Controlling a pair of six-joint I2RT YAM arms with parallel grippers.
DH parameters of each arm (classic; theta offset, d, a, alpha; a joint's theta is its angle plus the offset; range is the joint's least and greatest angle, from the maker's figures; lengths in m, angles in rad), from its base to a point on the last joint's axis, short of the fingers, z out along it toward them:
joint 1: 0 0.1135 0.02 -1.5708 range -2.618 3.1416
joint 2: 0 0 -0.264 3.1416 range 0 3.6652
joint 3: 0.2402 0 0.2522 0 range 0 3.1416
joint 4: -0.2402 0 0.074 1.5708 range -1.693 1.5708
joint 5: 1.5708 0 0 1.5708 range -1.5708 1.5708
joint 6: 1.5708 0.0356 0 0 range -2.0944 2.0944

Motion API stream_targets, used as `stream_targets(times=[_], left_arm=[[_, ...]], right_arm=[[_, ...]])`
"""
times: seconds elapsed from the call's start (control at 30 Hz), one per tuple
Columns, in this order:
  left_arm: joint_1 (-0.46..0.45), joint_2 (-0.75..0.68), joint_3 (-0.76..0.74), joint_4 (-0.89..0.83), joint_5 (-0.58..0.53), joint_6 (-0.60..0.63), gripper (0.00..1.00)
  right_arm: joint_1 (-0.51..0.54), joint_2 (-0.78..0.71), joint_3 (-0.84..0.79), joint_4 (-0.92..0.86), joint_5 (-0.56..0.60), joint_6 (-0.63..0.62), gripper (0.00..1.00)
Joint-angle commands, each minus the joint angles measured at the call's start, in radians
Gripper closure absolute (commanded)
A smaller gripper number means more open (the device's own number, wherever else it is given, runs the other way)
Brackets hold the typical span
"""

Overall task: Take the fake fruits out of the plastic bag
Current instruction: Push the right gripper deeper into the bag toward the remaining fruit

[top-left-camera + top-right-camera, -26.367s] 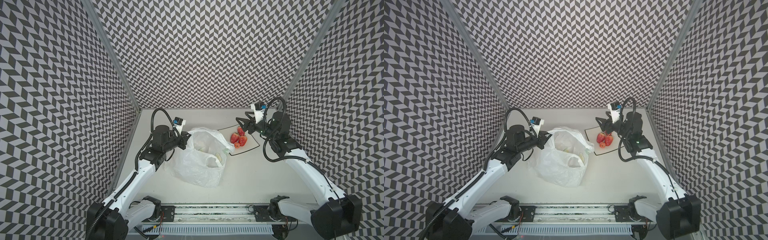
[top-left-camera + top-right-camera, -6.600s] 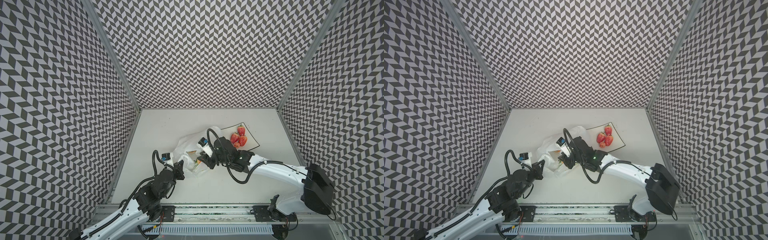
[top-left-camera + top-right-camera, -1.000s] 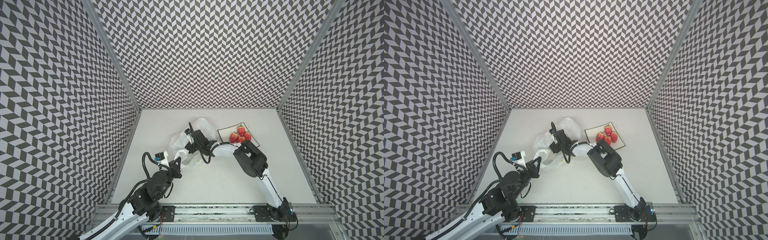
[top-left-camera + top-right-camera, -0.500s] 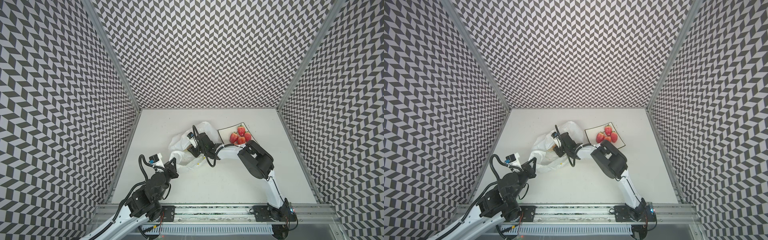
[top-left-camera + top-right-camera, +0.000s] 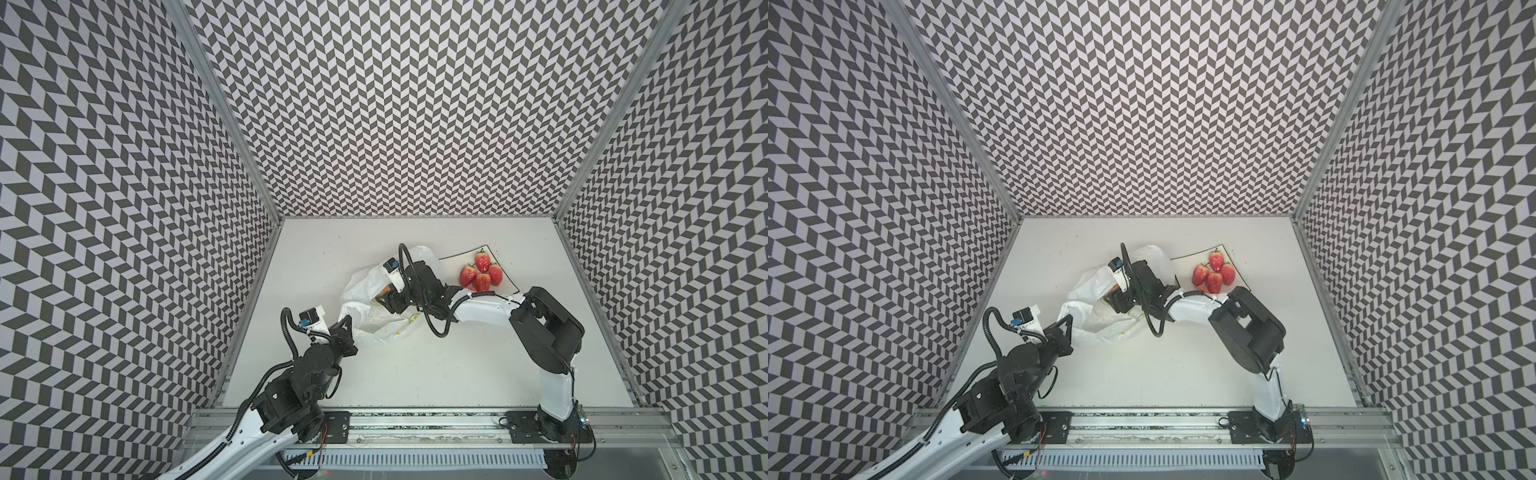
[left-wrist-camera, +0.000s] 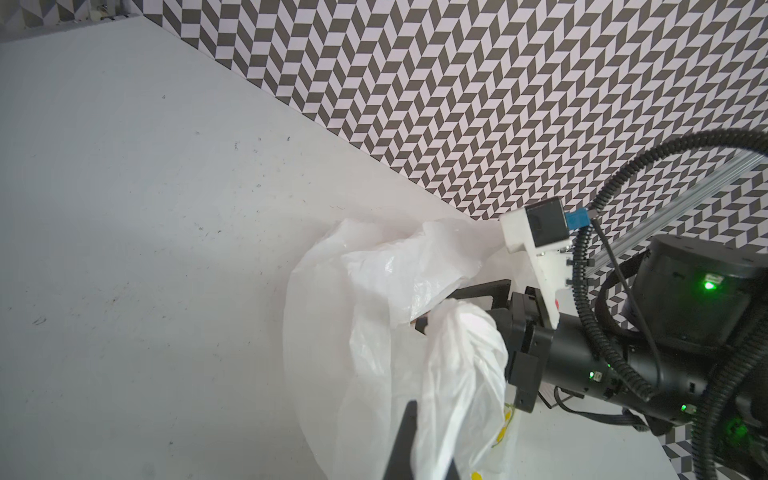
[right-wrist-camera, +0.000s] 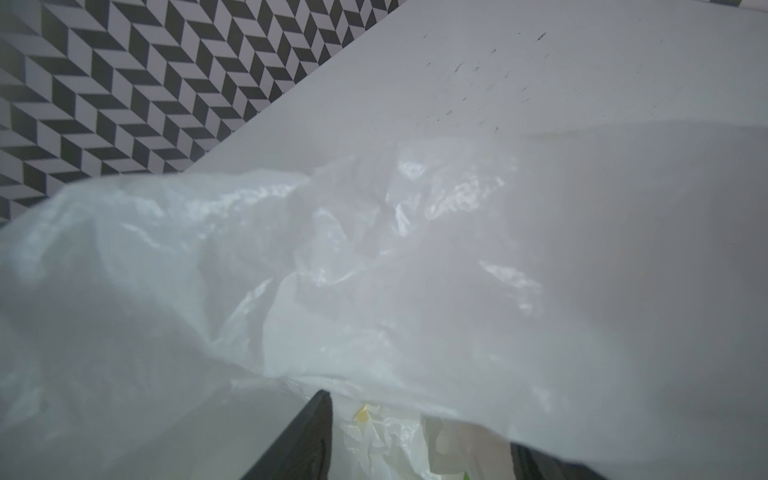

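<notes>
Top views both show the plastic bag (image 5: 376,309) lying crumpled on the white table (image 5: 419,374), just to the 9 o'clock side of the table's middle. The left gripper (image 5: 347,328) sits at the bag's 7 o'clock corner, its jaws closed tight on a bunched fold of the film. In the left wrist view that fold rises beside one dark finger (image 6: 405,440).

The right gripper (image 5: 388,302) reaches in from the bag's 3 o'clock side, its tips sunk in the open mouth. In the right wrist view its fingers (image 7: 307,436) stand well apart, with crinkled film and a small yellow print (image 7: 363,413) lying between them. Whether they touch a fruit I cannot tell.

A patch of orange (image 5: 386,289) shows inside the mouth, just beside the right gripper at its 11 o'clock, too hidden to name.

Four strawberries (image 5: 482,281) lie outside the bag, clustered and touching one another on the square black-rimmed plate (image 5: 455,261). The plate sits at 2 o'clock from the bag, just beside its edge. The right arm's forearm crosses over the plate's 6 o'clock side.
</notes>
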Motion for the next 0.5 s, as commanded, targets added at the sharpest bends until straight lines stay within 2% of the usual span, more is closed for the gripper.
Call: stream_targets(times=[0.0,0.1,0.23,0.47], left_arm=[[-0.001,0.013,0.048,0.039,0.006,0.036,1.00],[-0.002,0.026,0.051,0.069,0.019,0.051,1.00],[-0.001,0.047,0.058,0.101,0.041,0.059,1.00],[-0.001,0.074,0.083,0.120,0.075,0.081,1.00]], right_arm=[[0.004,-0.058,0.023,-0.040,-0.006,0.184,0.39],[0.025,-0.066,-0.025,0.018,0.033,0.200,0.40],[0.027,-0.013,0.007,0.032,0.117,0.174,0.40],[0.027,0.122,0.113,0.085,0.290,0.113,0.29]])
